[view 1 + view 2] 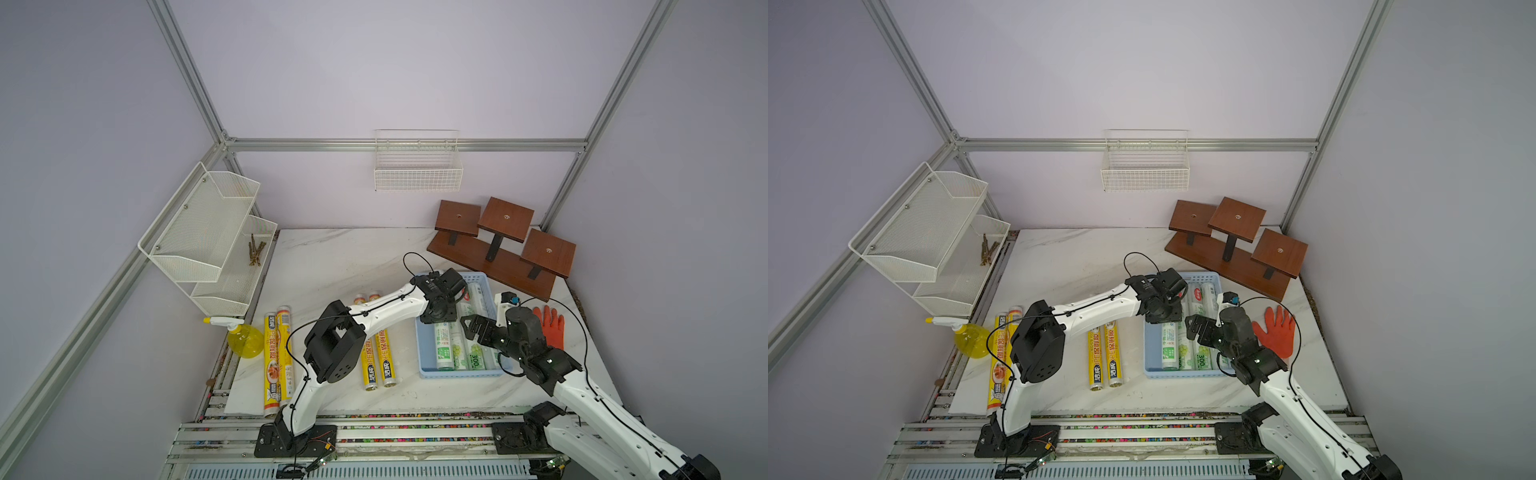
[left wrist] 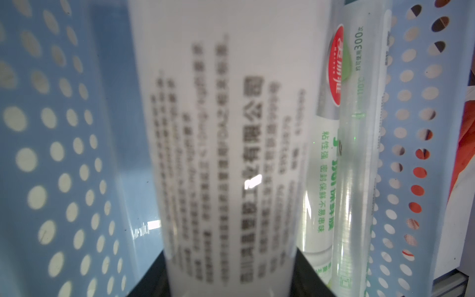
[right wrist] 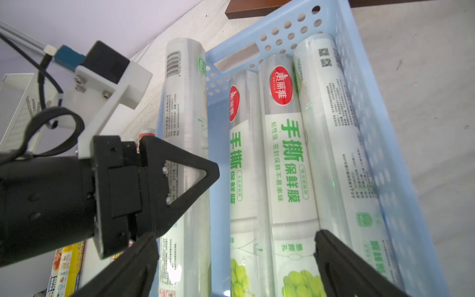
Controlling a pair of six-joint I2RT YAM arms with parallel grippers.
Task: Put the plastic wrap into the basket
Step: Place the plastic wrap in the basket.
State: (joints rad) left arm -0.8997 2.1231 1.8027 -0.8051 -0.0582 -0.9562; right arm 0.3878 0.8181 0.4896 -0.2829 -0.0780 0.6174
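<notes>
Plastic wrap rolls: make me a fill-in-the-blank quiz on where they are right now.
The left tool is shut on a ____ roll at the basket.
____ yellow rolls lie on the table outside it.
The right tool hangs ____ above the basket.
Missing: white, four, open.

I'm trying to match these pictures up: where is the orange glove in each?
Both top views: orange glove lies just right of the blue basket.
Left wrist: orange patch beyond the basket's holed wall, likely the glove.
Right wrist: not in it.
Shared landmark: the blue basket.
</notes>
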